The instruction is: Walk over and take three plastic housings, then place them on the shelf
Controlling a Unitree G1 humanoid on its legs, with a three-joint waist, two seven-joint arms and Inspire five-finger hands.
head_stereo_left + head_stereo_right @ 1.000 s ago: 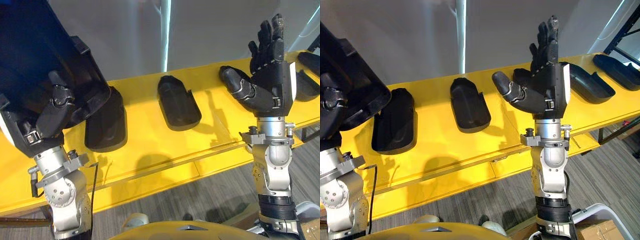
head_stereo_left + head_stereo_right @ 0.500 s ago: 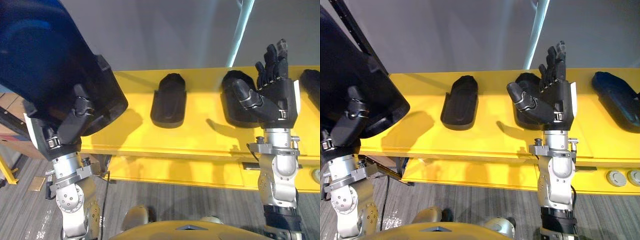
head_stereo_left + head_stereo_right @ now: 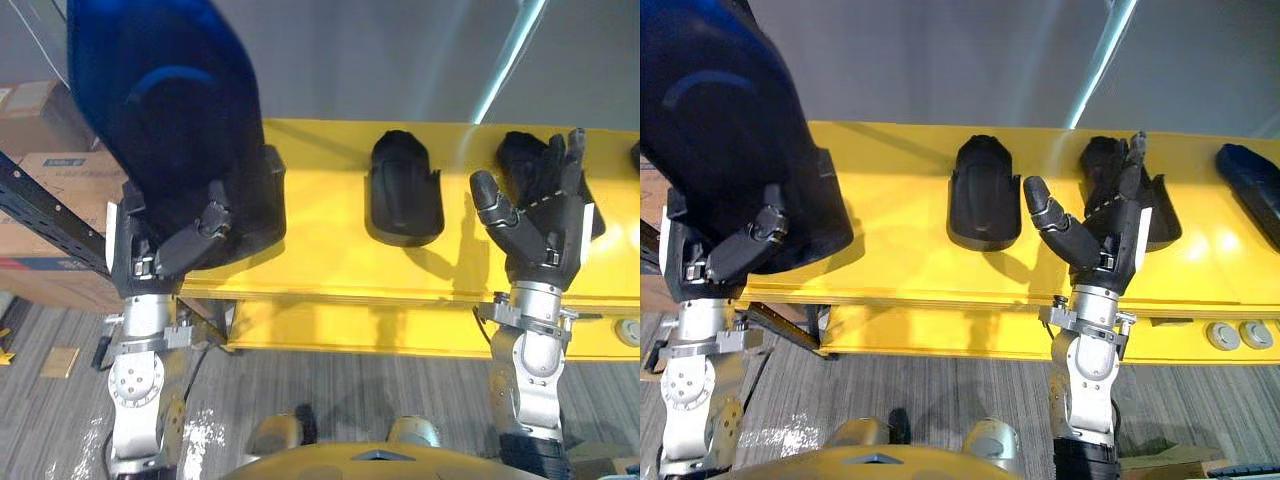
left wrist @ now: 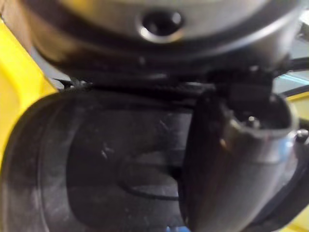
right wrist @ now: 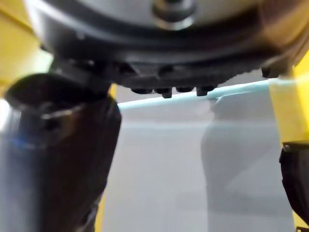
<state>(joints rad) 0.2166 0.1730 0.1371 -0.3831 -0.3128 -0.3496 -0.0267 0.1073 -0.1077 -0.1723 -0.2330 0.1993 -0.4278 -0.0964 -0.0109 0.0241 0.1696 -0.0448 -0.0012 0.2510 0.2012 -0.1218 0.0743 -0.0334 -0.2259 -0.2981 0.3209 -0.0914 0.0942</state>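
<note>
My left hand (image 3: 170, 250) is shut on a large dark plastic housing (image 3: 160, 120), held upright above the left end of the yellow shelf (image 3: 330, 260). In the left wrist view my thumb (image 4: 236, 159) presses on the housing's inner face (image 4: 96, 164). A second housing (image 3: 985, 195) lies on the shelf's middle. A third housing (image 3: 1160, 215) lies right of it, partly hidden behind my right hand (image 3: 1105, 235). That hand is open, its fingers upright in front of the shelf and holding nothing. A further housing (image 3: 1250, 190) shows at the far right.
A grey wall stands behind the shelf. Cardboard boxes (image 3: 40, 170) and a dark rack beam (image 3: 50, 215) are at the left. Two round discs (image 3: 1230, 335) sit on the shelf's lower ledge at the right. Grey plank floor (image 3: 940, 385) lies below.
The camera has swung, so the shelf now runs level across the view. My left hand has turned the held housing more upright. The right hand has tilted toward the shelf, still open.
</note>
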